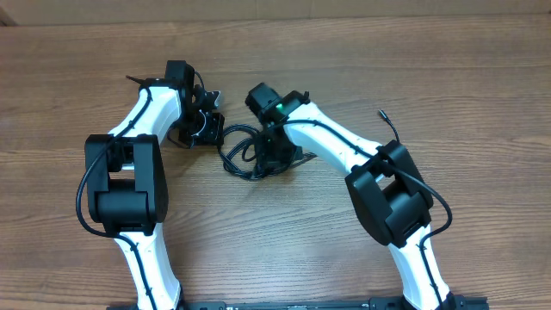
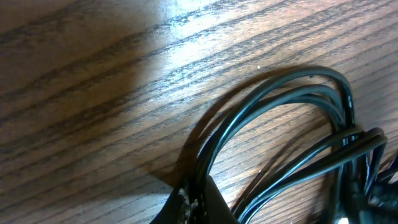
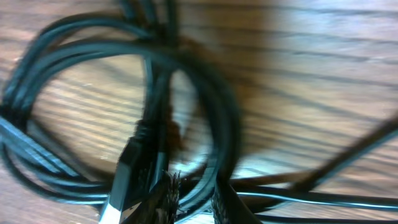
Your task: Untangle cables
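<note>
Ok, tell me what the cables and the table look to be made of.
The cables: black plastic or rubber sheath, probably, smooth and slightly glossy, with light streaks along the curves. The table: wood or wood-look laminate, brown grain lines with a soft sheen; which one cannot be told.

Wooden table [image 1: 482, 77]: brown top, grain running left–right. Black cables [image 1: 237, 155] lie on it approx. at centre as one looped bundle w/ overlapping strands. Wrist views: loops rest on the wood, several strands crossing.
</note>
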